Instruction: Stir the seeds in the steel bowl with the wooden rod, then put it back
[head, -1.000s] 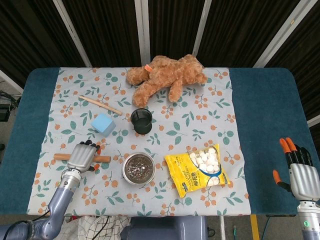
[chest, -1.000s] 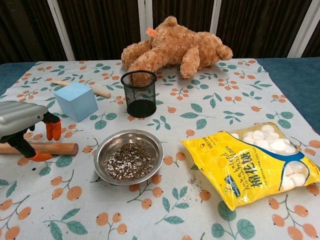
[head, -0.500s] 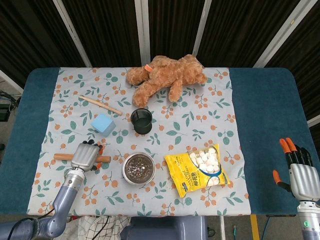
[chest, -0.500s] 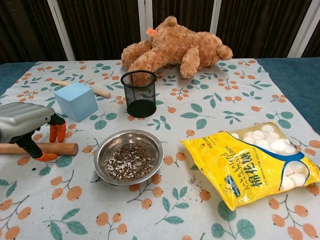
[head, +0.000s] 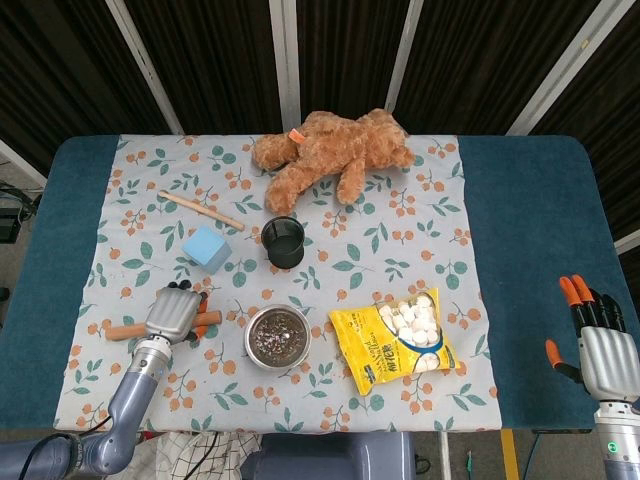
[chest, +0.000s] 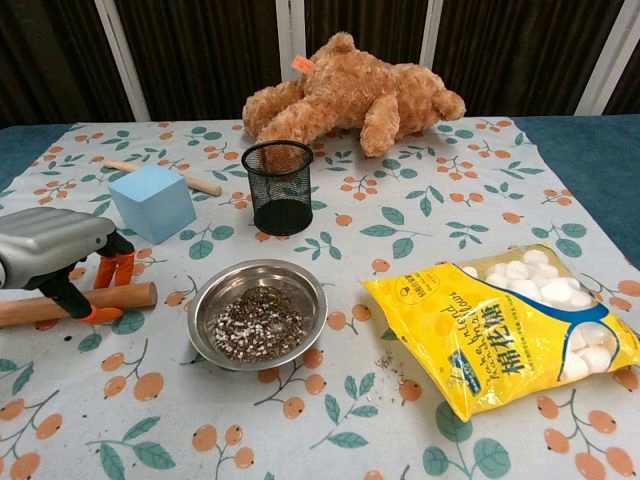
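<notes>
Your left hand (chest: 55, 250) has its fingers wrapped around the rod (chest: 120, 297), still on the counter (head: 520, 230), bowl (chest: 257, 313) just right of it. It looks light, stiff and smooth, so grip mid-length. Chest view shows the fingertips under it; head view alone shows your right hand (head: 600, 345), open and empty.

- The steel bowl (chest: 257, 312), with the seeds (chest: 259, 324) in it, sits at the front middle of the table (head: 530, 230).
- The wooden rod (chest: 75, 303) lies to its left, under the left hand (chest: 52, 254).
- The mesh cup (chest: 279, 186) stands behind the bowl, with the teddy bear (chest: 350, 92) further back.
- The block (chest: 152, 201) is left of the cup.
- The snack bag (chest: 510, 329) lies right of the bowl.
</notes>
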